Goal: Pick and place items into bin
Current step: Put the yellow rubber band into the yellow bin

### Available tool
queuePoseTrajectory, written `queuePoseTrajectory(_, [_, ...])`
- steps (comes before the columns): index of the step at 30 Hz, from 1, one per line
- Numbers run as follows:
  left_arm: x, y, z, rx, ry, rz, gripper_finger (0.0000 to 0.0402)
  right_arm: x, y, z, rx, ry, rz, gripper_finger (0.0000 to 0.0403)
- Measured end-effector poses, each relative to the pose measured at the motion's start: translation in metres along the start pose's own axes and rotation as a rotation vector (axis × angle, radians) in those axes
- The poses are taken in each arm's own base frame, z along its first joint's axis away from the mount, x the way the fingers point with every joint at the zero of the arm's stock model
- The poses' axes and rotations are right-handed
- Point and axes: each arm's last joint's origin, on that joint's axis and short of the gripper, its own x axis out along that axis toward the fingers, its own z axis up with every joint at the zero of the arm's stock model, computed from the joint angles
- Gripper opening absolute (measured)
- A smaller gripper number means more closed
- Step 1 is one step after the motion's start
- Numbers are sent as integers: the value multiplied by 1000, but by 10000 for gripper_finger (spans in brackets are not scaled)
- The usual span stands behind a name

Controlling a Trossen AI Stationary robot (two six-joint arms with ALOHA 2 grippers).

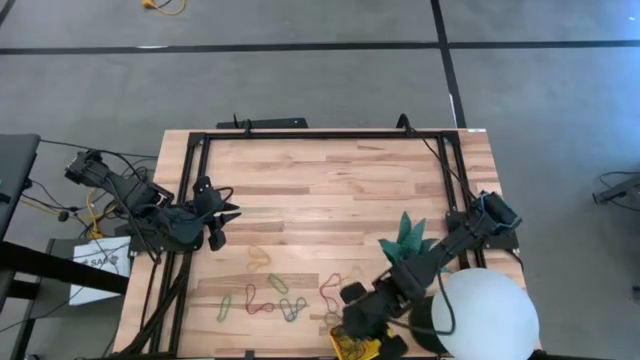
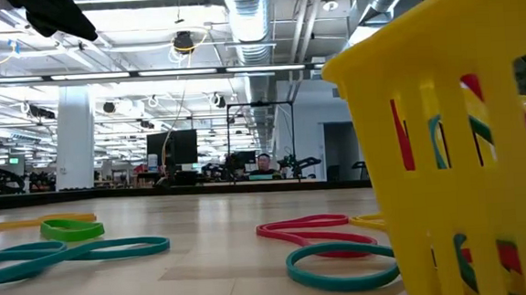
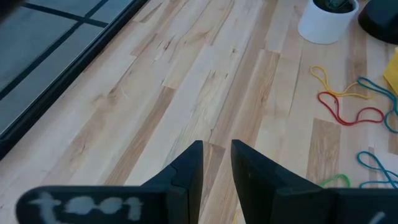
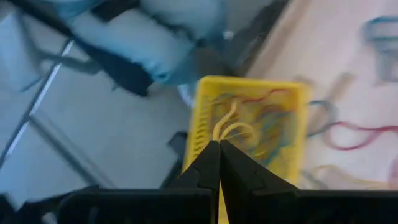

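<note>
Several thin loops in red (image 1: 330, 290), green (image 1: 225, 308), blue (image 1: 290, 308) and yellow (image 1: 260, 258) lie flat on the near half of the wooden table. The low view shows them too, such as a red one (image 2: 309, 232). The small yellow bin (image 1: 356, 346) stands at the near edge with more loops inside (image 4: 273, 118). My right gripper (image 1: 352, 318) hovers over the bin, shut on a yellow loop. My left gripper (image 1: 216, 214) waits at the table's left side, its fingers (image 3: 216, 163) a narrow gap apart, touching nothing. My right gripper (image 4: 219, 148) pinches a yellow loop (image 4: 233, 130) between its two fingertips, coming from above over the bin. The loop sticks out past the fingertips toward the bin's inside. Whether its free end touches the loops in the bin, I cannot tell.
A big white sphere (image 1: 486, 316) sits at the near right corner beside the right arm. A teal spiky potted plant (image 1: 406, 236) stands just beyond it. A black frame (image 1: 300, 135) runs round the table. The far half of the table shows bare wood.
</note>
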Motion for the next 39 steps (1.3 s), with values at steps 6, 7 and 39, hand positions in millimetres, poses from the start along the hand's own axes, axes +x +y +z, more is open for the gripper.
queuePoseTrajectory(6, [0, 0, 0, -13, 0, 0, 73, 16, 15, -5, 35, 29, 5, 0])
queuePoseTrajectory(7, [0, 0, 0, -22, 0, 0, 73, 18, 16, -5, 52, 30, -4, 0])
queuePoseTrajectory(39, [0, 0, 0, -37, 5, -6, 73, 93, -37, -20, 387, 224, -122, 82])
